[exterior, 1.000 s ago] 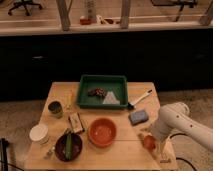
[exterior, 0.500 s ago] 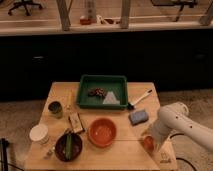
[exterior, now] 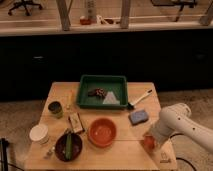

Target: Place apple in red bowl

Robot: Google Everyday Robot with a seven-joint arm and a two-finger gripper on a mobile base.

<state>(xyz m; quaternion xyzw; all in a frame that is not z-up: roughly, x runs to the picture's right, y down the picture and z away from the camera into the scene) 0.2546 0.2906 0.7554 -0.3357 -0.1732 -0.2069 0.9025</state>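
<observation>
Apple at right front of bench, well apart from red bowl. Pincer right at the apple; cannot tell whether it grips. Best practice: confirm hold, lift clear, carry left, release low over the bowl's centre.

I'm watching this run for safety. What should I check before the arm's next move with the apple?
1. Gripper at the small round red-orange apple, near the wooden table's front right corner: ok.
2. Hold on the apple secure: cannot tell.
3. Wide shallow orange-red bowl upright, nothing inside: ok.
4. Blue rectangular sponge lies behind the straight path to the bowl: ok.
5. Apple lifted off the table: cannot tell.
</observation>
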